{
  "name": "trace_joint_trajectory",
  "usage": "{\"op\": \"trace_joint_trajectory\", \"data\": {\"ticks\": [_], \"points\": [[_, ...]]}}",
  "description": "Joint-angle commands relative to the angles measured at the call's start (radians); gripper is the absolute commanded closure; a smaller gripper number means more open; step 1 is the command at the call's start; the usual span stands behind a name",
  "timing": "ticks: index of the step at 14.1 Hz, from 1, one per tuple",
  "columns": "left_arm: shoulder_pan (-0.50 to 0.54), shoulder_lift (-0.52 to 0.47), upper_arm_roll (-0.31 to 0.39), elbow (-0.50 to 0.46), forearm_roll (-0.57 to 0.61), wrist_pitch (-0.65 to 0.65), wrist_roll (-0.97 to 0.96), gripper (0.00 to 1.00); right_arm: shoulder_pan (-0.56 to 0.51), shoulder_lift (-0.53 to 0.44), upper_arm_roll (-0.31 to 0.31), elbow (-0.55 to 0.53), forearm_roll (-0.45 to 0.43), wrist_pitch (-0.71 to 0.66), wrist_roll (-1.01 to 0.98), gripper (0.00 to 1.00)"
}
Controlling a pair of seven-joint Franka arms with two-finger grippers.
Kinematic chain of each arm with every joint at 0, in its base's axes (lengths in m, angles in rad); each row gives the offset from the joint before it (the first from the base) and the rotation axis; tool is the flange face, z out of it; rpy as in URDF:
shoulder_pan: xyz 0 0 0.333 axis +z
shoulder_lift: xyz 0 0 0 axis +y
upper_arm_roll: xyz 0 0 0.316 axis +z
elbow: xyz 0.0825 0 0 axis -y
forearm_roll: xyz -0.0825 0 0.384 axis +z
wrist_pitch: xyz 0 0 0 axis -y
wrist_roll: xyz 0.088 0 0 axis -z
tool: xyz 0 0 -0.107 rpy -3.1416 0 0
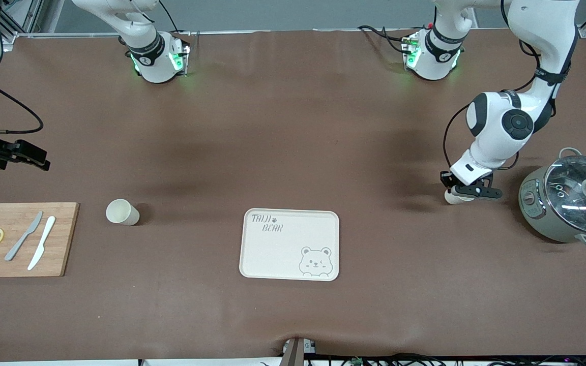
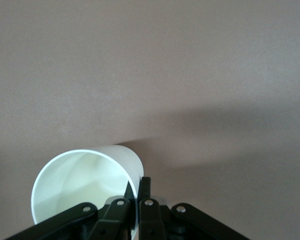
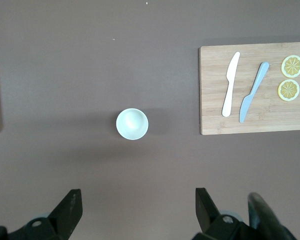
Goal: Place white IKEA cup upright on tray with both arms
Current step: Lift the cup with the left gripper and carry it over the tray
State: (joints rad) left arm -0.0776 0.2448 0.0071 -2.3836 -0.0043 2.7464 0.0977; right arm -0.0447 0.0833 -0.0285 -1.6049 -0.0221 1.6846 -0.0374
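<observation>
A white cup [image 1: 455, 197] stands upright on the brown table toward the left arm's end. My left gripper [image 1: 470, 191] is shut on its rim, one finger inside and one outside; the left wrist view shows the cup's open mouth [image 2: 80, 185] at the gripper [image 2: 137, 189]. A second white cup [image 1: 122, 212] stands upright beside the cutting board and shows from above in the right wrist view [image 3: 132, 123]. My right gripper [image 1: 32, 155] is open and empty in the air over the table's right-arm end [image 3: 137, 202]. The cream tray [image 1: 290, 244] with bear drawing is empty.
A wooden cutting board [image 1: 18, 239] with two knives and two lemon slices lies at the right arm's end; it also shows in the right wrist view [image 3: 255, 90]. A grey pot with glass lid [image 1: 570, 201] stands at the left arm's end, close to the left gripper.
</observation>
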Motion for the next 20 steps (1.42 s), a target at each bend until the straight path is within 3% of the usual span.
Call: {"op": "trace_joint_trajectory", "data": {"ticks": [1, 4, 15, 18, 20], "points": [[-0.001, 0.004, -0.006, 0.040, -0.009, 0.006, -0.010, 1.00, -0.006, -0.008, 0.005, -0.010, -0.001, 0.009, 0.005, 0.00], [-0.016, -0.005, -0.018, 0.133, -0.020, -0.112, -0.053, 1.00, -0.006, -0.008, 0.005, -0.012, -0.001, 0.007, 0.005, 0.00], [-0.025, -0.009, -0.189, 0.498, 0.001, -0.546, -0.312, 1.00, -0.004, -0.008, 0.005, -0.013, -0.001, 0.004, 0.007, 0.00], [-0.095, 0.019, -0.196, 0.561, 0.087, -0.591, -0.421, 1.00, -0.006, -0.008, 0.005, -0.013, -0.001, 0.004, 0.007, 0.00], [-0.145, 0.075, -0.197, 0.662, 0.177, -0.687, -0.502, 1.00, -0.003, -0.008, 0.005, -0.013, -0.001, 0.004, 0.013, 0.00]]}}
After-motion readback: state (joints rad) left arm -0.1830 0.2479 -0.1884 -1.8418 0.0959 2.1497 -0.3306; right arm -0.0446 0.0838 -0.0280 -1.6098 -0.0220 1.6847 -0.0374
